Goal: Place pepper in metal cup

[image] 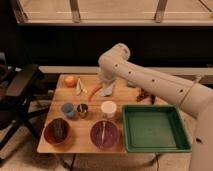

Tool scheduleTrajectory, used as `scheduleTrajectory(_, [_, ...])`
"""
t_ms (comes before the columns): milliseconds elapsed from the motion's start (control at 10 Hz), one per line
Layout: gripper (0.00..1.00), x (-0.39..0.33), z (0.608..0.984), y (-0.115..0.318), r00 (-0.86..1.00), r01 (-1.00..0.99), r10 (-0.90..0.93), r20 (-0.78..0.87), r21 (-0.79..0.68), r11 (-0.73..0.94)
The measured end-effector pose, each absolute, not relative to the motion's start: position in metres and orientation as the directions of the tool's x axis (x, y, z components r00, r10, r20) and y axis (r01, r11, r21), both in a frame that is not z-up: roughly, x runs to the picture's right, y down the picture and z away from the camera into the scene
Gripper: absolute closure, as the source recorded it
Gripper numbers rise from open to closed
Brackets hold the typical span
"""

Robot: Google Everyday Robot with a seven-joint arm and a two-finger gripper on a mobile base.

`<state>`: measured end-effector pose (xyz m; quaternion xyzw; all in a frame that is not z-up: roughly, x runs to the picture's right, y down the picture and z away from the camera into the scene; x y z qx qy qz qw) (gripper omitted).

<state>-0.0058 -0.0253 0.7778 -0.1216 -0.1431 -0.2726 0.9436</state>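
Table holdings, as we found them:

1. Wooden table – a light top carrying most of what is listed below.
2. Pepper – slim and red-orange. It was slantwise in the air over the back half of the table, to the right of a round orange fruit and a pale yellow piece. It was out of any cup.
3. Gripper – it came down from the white arm, which reached in from the right. It stood well above the table just beside the pepper, on the pepper's right. Its fingers were drawn together, and we could not tell whether they touched the pepper.
4. Metal cup – dark and shiny, upright in the middle row. It stood between a light-blue cup and a white cup, nearer the front than the pepper and apart from it.
5. Front row – a reddish-brown bowl with something dark inside, and a purple plate with a pale utensil across it.
6. Green tray – at the right front of the table.
7. Dark red items – at the back right. We could not identify them.
8. Black chair – off the table's left side.
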Motion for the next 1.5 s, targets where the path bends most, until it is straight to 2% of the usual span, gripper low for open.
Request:
scheduleTrajectory(500, [1.00, -0.047, 0.769, -0.014, 0.778, 0.525, -0.519, 0.355, 0.089, 0.847])
scheduleTrajectory(1000, [1.00, -0.051, 0.769, -0.014, 0.777, 0.515, -0.516, 0.361, 0.107, 0.850])
scheduleTrajectory(1500, [1.00, -0.087, 0.792, -0.021, 0.693, 0.580, -0.595, 0.407, 0.175, 0.795])
